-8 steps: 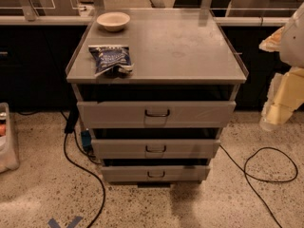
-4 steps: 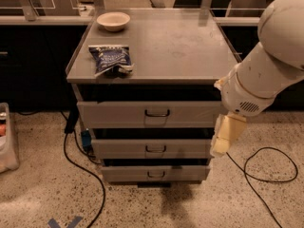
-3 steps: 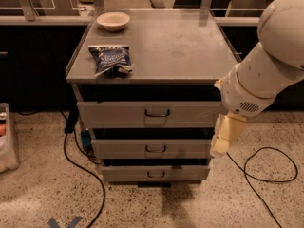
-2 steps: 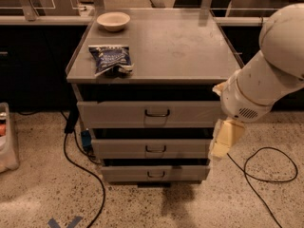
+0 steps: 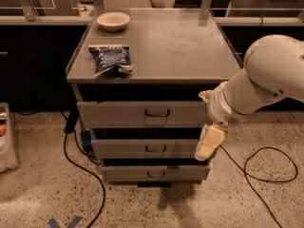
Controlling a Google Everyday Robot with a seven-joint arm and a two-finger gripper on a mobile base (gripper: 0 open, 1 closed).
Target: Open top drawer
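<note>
The top drawer (image 5: 128, 114) is the widest of three grey drawers under the grey cabinet top. Its front is flat, with a small dark loop handle (image 5: 157, 113) at centre, and it looks shut. My white arm reaches in from the right. My gripper (image 5: 209, 144) hangs down at the cabinet's right front corner, in front of the right end of the middle drawer (image 5: 142, 148). It is to the right of and below the top drawer's handle and apart from it.
A white bowl (image 5: 113, 21) and a blue snack bag (image 5: 110, 59) lie on the cabinet top (image 5: 190, 46). The bottom drawer (image 5: 152, 174) sits lowest. Black cables (image 5: 266, 167) run over the speckled floor on both sides. A pale bin (image 5: 7, 141) stands at the left edge.
My arm has come in from the right edge and lowered in front of the cabinet's right side. The gripper has drifted slightly left and down. The drawers have not moved.
</note>
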